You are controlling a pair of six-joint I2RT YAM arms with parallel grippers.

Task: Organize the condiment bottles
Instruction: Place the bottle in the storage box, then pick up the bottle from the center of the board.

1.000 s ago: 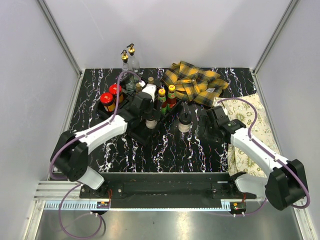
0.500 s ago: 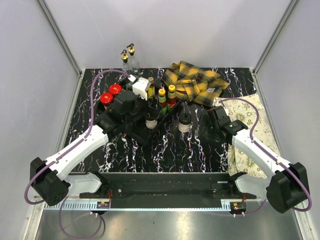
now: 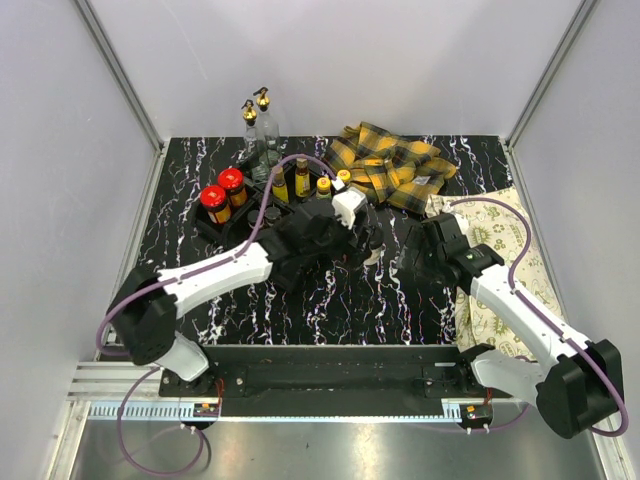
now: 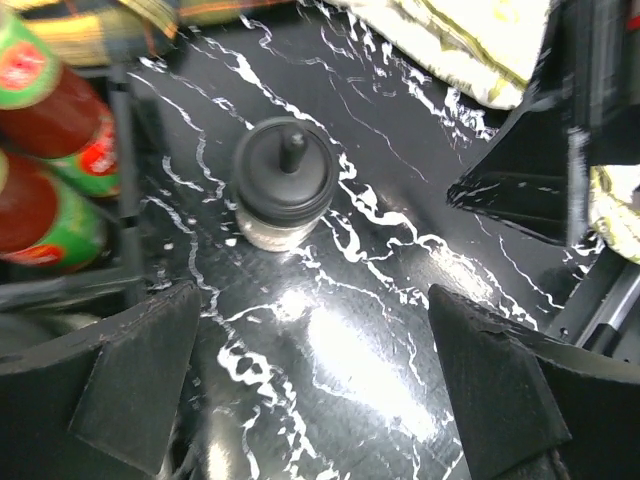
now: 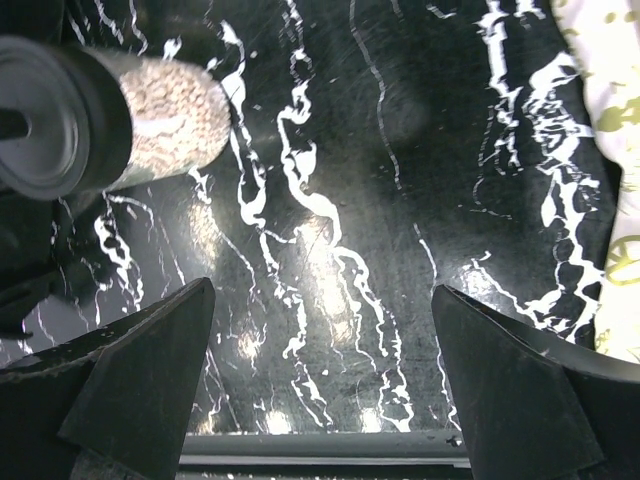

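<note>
From above, red-lidded jars (image 3: pixel 222 190) and sauce bottles (image 3: pixel 300 178) stand together at the desk's (image 3: pixel 330 300) back left. Left wrist: the left claw (image 4: pixel 310 380) gapes, empty, over a black-capped shaker (image 4: pixel 284 185) standing beside the tray (image 4: pixel 122 150). Right wrist: the right claw (image 5: pixel 320 390) is spread wide too, holding nothing.

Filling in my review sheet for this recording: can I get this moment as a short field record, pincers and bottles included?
left pincer: open, empty, aimed at the black-capped shaker
right pincer: open, empty, over the marbled table
black-capped shaker: upright on the table, outside the black tray
black tray: holds red-lidded jars and yellow-capped sauce bottles
gold-spouted glass bottles: standing at the table's far edge
plaid cloth: crumpled, right of the tray
</note>
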